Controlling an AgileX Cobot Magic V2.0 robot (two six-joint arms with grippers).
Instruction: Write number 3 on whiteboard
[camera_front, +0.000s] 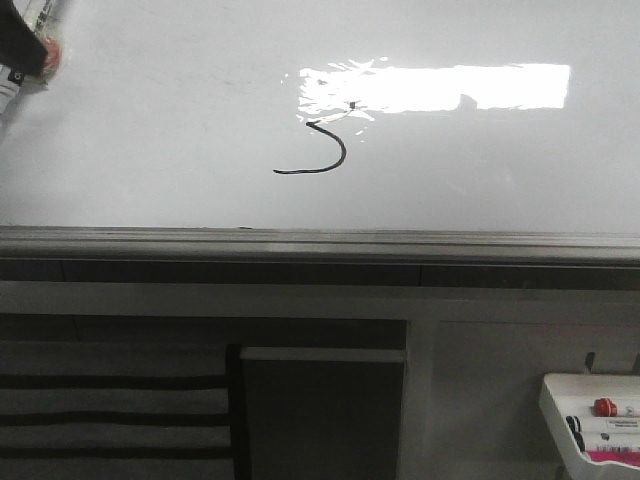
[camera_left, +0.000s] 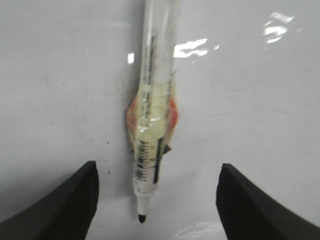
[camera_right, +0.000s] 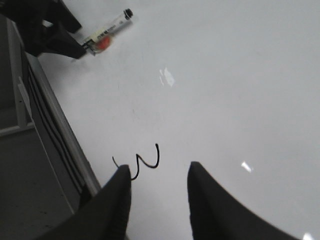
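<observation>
The whiteboard (camera_front: 180, 120) fills the upper front view. The number 3 (camera_front: 325, 150) is a thin black hooked stroke with a small dot above it, at the edge of the glare. In the right wrist view, the stroke (camera_right: 148, 162) lies just ahead of my right gripper (camera_right: 159, 167), which is open and empty above the board, one fingertip covering part of the stroke between its ends. My left gripper (camera_left: 157, 167) is open at the board's far left (camera_front: 20, 50). A marker (camera_left: 152, 115) with orange tape lies on the board between its fingers, untouched, tip toward the wrist. The marker also shows in the right wrist view (camera_right: 107, 30).
A grey metal rail (camera_front: 320, 243) runs along the board's near edge. A small white tray (camera_front: 560, 410) with spare markers sits at the lower right. A dark striped panel (camera_front: 110, 410) is at the lower left, below the rail.
</observation>
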